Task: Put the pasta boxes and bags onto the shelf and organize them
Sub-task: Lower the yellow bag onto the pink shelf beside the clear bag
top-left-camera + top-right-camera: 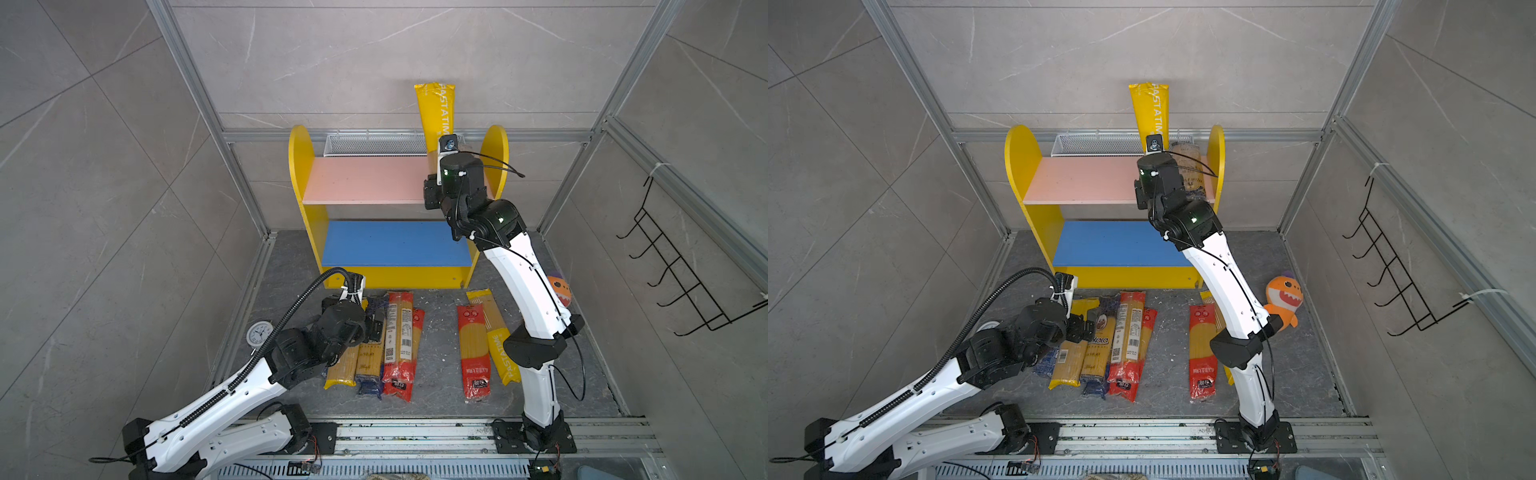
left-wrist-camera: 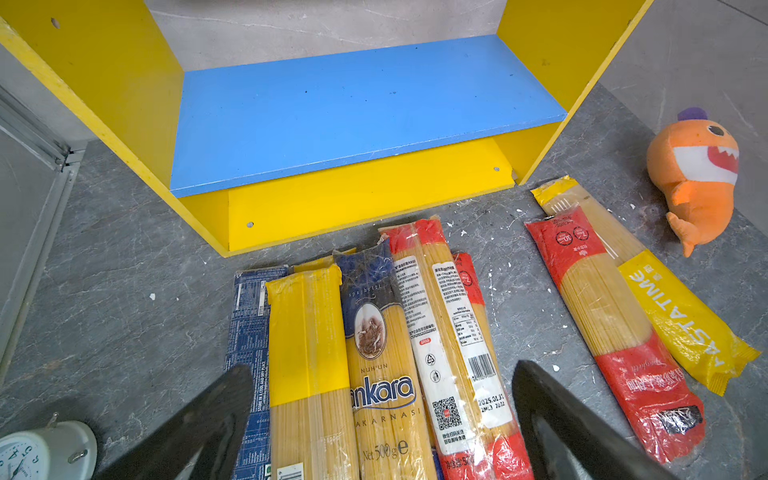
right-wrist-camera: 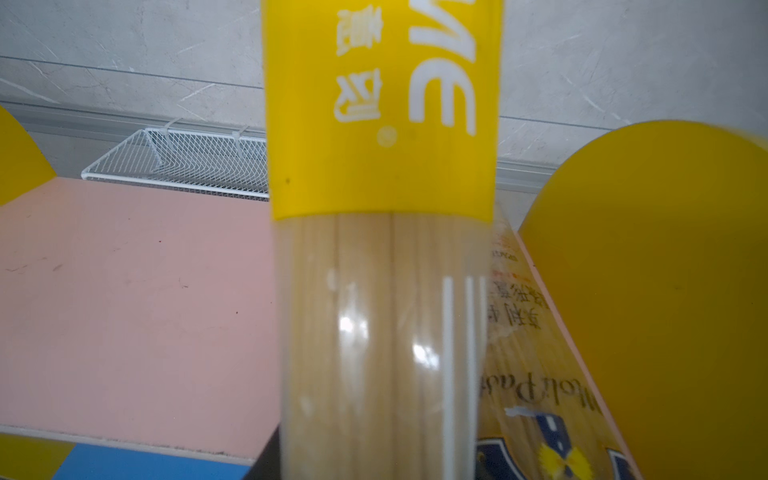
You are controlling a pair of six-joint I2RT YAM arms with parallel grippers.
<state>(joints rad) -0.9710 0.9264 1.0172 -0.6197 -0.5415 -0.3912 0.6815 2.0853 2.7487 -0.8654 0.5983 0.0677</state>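
My right gripper (image 1: 433, 170) is shut on a yellow-ended spaghetti bag (image 1: 436, 112) (image 3: 382, 332). It holds the bag upright over the right end of the shelf's pink upper board (image 1: 365, 178). Another pasta bag (image 1: 1187, 170) leans there against the yellow side. The blue lower board (image 1: 395, 243) is bare. On the floor in front lie a dark blue box (image 2: 249, 332), a yellow-ended bag (image 2: 307, 340), a navy-topped bag (image 2: 382, 374) and red-ended bags (image 2: 440, 311). My left gripper (image 2: 384, 374) hangs open well above them. Further right lie a red bag (image 1: 473, 353) and a yellow bag (image 1: 498, 340).
A white wire-mesh basket (image 1: 376, 145) stands behind the pink board. An orange plush shark (image 1: 1283, 299) sits on the floor behind the right arm. A small clock (image 1: 259, 332) lies left of the left arm. A black wire rack (image 1: 685, 266) hangs on the right wall.
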